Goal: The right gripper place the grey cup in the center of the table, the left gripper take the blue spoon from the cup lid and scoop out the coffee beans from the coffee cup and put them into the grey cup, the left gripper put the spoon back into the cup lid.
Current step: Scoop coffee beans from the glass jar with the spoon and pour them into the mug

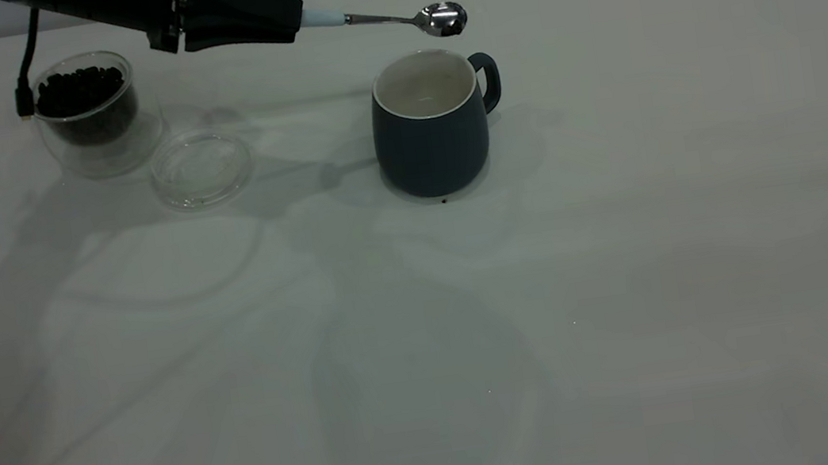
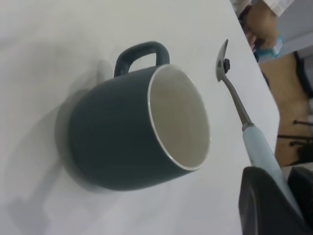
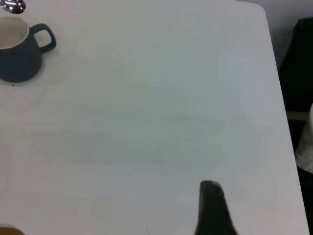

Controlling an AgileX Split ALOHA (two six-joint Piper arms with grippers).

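Observation:
My left gripper [image 1: 290,21] is shut on the pale-blue handle of the blue spoon [image 1: 386,20] and holds it level in the air. The spoon's metal bowl hangs just above and behind the rim of the grey cup [image 1: 433,134], near its handle, with a dark coffee bean [image 2: 227,64] in it. The grey cup stands upright mid-table and looks empty inside. The coffee cup [image 1: 99,134], full of coffee beans [image 1: 79,88], stands far left beside the empty cup lid [image 1: 201,167]. My right gripper [image 3: 211,205] hovers over bare table [image 3: 146,122], well away from the grey cup [image 3: 19,61].
A tiny dark speck [image 1: 444,200] lies at the grey cup's base. A black cable [image 1: 25,75] hangs beside the coffee cup. The table's far edge runs close behind the spoon [image 2: 259,144], with a plain grey surface beyond it.

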